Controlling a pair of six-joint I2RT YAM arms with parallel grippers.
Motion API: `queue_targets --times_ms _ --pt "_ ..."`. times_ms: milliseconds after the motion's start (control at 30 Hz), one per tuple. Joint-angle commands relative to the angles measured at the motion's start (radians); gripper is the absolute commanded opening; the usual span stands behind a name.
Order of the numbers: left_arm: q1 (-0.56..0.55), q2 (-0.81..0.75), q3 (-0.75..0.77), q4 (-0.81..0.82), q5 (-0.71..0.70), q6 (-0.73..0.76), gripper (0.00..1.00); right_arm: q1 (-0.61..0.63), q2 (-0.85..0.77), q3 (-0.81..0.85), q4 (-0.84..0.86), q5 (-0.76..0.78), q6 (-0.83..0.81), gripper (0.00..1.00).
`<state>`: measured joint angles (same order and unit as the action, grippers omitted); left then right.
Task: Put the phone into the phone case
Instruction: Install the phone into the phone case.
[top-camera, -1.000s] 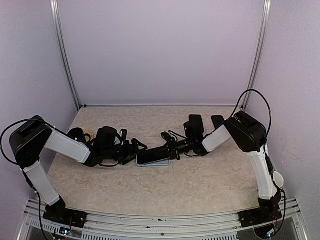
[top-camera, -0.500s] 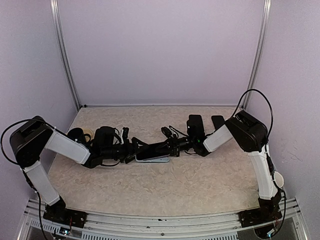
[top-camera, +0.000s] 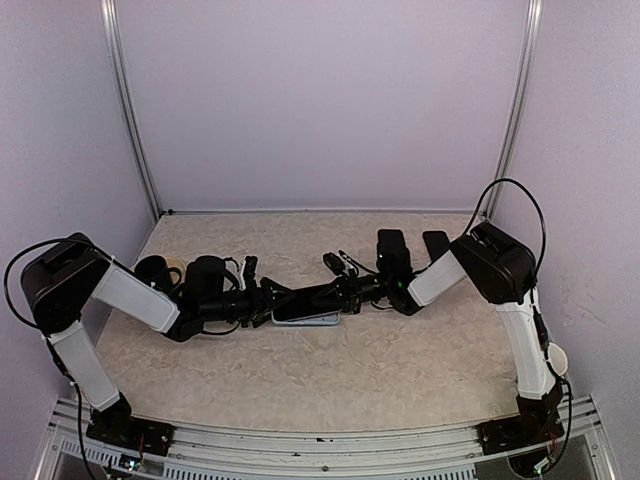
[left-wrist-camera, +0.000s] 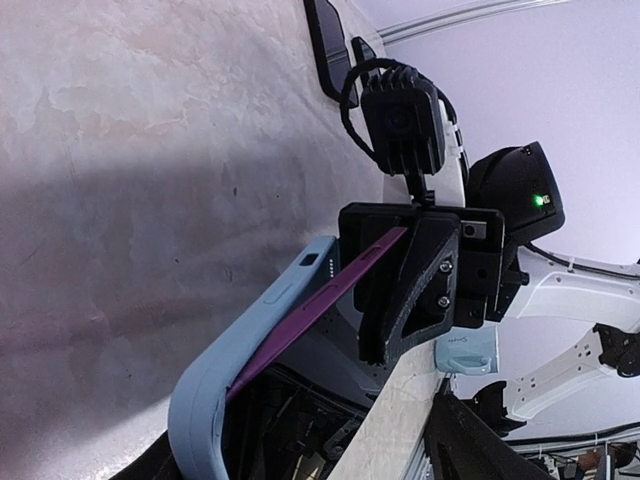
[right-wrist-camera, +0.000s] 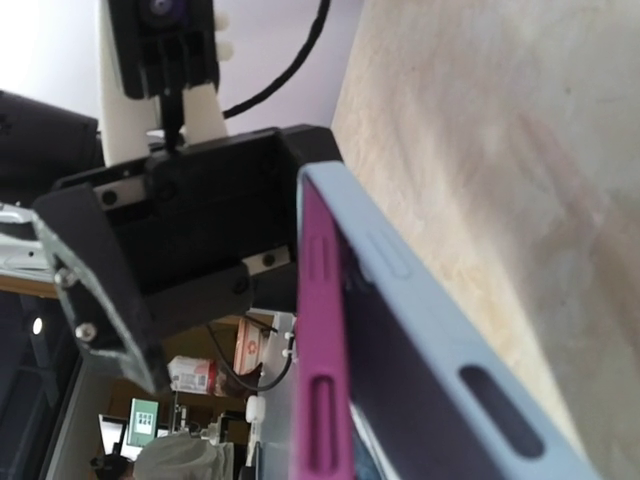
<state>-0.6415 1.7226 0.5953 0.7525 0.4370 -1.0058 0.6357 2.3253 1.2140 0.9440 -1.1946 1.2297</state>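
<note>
The light blue phone case (top-camera: 312, 320) is held up off the table between the arms. The phone (top-camera: 312, 299), dark with a purple edge, is tilted, its left end down in the case and its right end raised. My left gripper (top-camera: 268, 298) is closing on the case's left end. My right gripper (top-camera: 346, 291) is shut on the phone's raised right end. The left wrist view shows the case (left-wrist-camera: 250, 330), the purple phone edge (left-wrist-camera: 325, 297) and the right gripper (left-wrist-camera: 405, 285) clamped on it. The right wrist view shows the phone edge (right-wrist-camera: 322, 350) above the case wall (right-wrist-camera: 440, 350), with the left gripper (right-wrist-camera: 265, 262) beyond.
Two black flat objects (top-camera: 392, 246) (top-camera: 435, 243) lie behind the right arm. The right gripper's small black camera (top-camera: 333, 262) sits behind the phone. A tape roll (top-camera: 172, 268) lies at the left, behind the left arm. A white disc (top-camera: 555, 357) hangs by the right arm's base.
The phone's right end has been lifted by the right gripper, which rose slightly. The left arm rose a little. The case rose off the table.
</note>
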Motion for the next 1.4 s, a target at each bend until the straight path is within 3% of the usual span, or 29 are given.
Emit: queue_targets --times_ms 0,1367 --pt "-0.016 0.003 -0.001 0.13 0.056 -0.005 0.68 0.006 -0.055 -0.005 0.086 -0.019 0.016 0.0" --pt "-0.043 0.006 0.005 0.228 0.121 -0.003 0.0 0.032 -0.06 0.008 0.137 -0.047 0.017 0.0"
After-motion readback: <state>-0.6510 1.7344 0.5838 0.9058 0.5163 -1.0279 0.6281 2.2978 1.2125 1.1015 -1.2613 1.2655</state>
